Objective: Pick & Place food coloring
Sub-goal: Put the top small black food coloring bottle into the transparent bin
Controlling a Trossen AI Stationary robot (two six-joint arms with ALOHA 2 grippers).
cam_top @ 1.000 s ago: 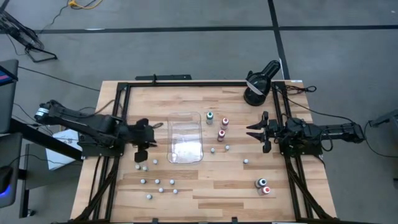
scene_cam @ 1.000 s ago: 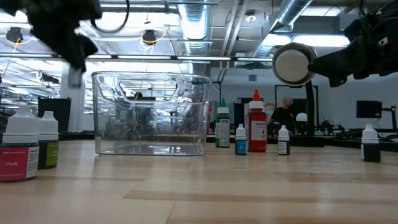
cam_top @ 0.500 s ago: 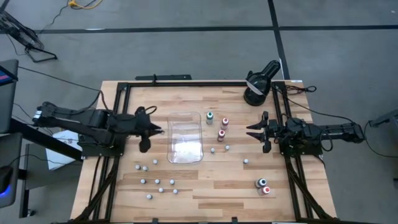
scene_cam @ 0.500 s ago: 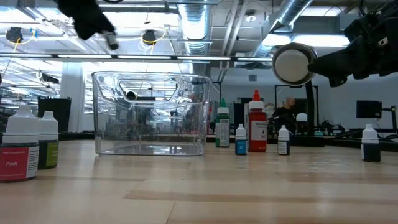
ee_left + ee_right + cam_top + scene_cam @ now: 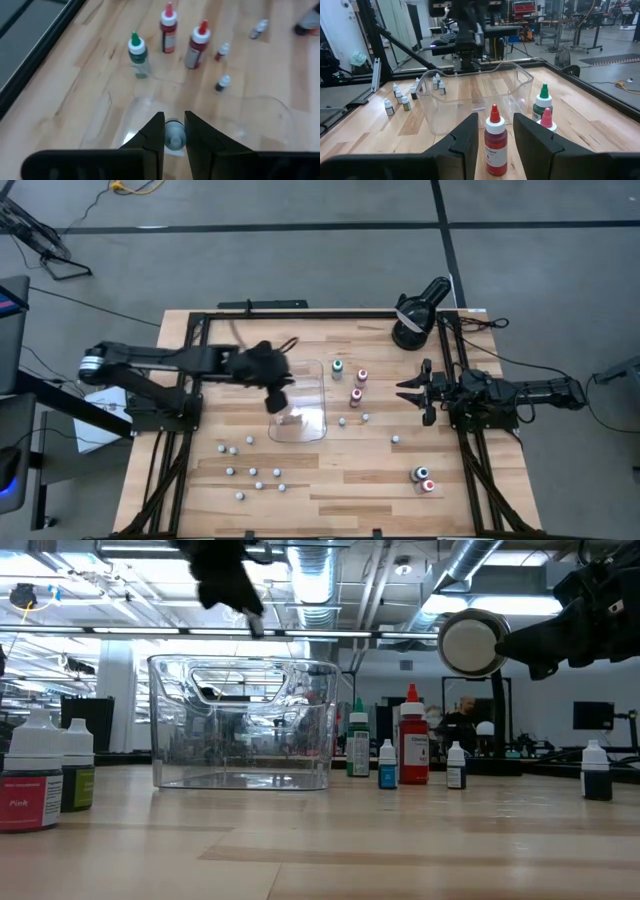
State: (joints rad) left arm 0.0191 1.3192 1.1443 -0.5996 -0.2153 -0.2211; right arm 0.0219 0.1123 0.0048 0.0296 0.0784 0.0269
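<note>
My left gripper hangs above the clear tray, near its left wall, shut on one tiny food coloring bottle. In the low view the gripper is well above the tray's rim. Several more tiny bottles stand on the wood near the table's front left. Taller bottles with green and red caps stand right of the tray. My right gripper waits open at the table's right side, pointing level toward the tray. My left gripper pinches the tiny bottle by its sides between its two fingertips. The fingers slant downward, coming from the table's left. The bottle is lifted clear and shows just below the fingertips above the tray.
A black round lamp-like device stands at the far right corner. Two larger bottles stand at the near right. A black frame rail runs along each side of the table.
My left gripper has risen from over the loose bottles at the front left and swung toward the table's right, carrying the tiny bottle. It now hangs above the clear tray. Its fingers have stayed shut on the bottle.
</note>
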